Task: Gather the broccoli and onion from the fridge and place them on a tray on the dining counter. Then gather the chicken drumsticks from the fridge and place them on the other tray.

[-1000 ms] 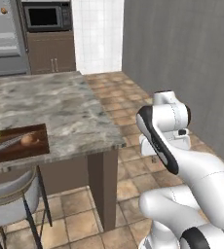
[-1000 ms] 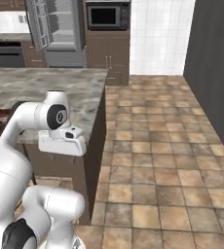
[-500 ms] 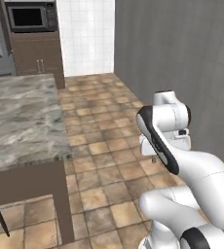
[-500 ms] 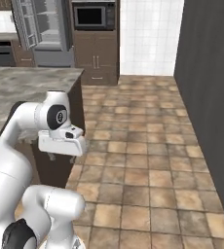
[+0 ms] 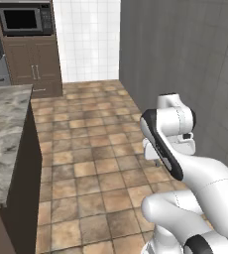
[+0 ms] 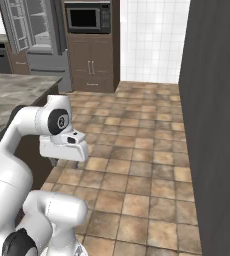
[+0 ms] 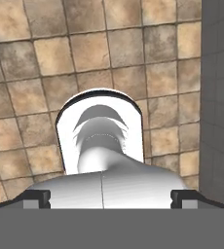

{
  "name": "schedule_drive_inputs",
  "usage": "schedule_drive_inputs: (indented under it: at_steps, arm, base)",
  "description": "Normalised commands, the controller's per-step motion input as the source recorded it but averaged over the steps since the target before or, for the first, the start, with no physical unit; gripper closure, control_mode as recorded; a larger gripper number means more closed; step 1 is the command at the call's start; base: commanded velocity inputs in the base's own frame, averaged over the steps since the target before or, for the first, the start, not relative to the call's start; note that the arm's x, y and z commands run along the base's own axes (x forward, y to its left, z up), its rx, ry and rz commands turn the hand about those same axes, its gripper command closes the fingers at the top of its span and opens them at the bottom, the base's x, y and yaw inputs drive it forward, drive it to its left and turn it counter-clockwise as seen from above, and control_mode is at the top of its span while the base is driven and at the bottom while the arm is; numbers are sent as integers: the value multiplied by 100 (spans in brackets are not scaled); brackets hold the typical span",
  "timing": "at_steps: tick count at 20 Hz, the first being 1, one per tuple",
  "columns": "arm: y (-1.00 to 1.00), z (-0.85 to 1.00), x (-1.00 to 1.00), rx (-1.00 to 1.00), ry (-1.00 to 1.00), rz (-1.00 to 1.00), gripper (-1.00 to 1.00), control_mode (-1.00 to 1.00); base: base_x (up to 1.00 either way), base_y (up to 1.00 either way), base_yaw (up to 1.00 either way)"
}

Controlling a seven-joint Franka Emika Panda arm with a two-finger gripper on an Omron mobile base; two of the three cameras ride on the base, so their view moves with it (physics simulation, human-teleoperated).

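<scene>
Fridge (image 6: 37,40) stands far back-left in the right base view, grey w/ doors open and shelves showing, next to a dark wood cabinet (image 6: 92,65) w/ a black microwave (image 6: 88,18) on top. Dining tabletop (image 5: 4,134): marbled grey stone slab, dark side panel, at left edge. Floor (image 5: 86,163) is mottled brown square tile; white tile wall (image 5: 86,39) at back, dark grey wall (image 6: 217,125) on the right. Arm folded tight, elbow up, hand (image 7: 111,199) pointing down at the floor, fingers (image 7: 36,197) spread wide apart, nothing between them.
</scene>
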Motion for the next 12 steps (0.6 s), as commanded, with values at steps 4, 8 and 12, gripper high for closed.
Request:
schedule_drive_inputs:
  at_steps: [4,8,12]
  arm:
    - [0,0,0,0,0,0,-100,100]
    - [0,0,0,0,0,0,-100,100]
    - [0,0,0,0,0,0,-100,100]
  base:
    - [100,-71,29]
    - [100,-33,19]
    - [100,-22,18]
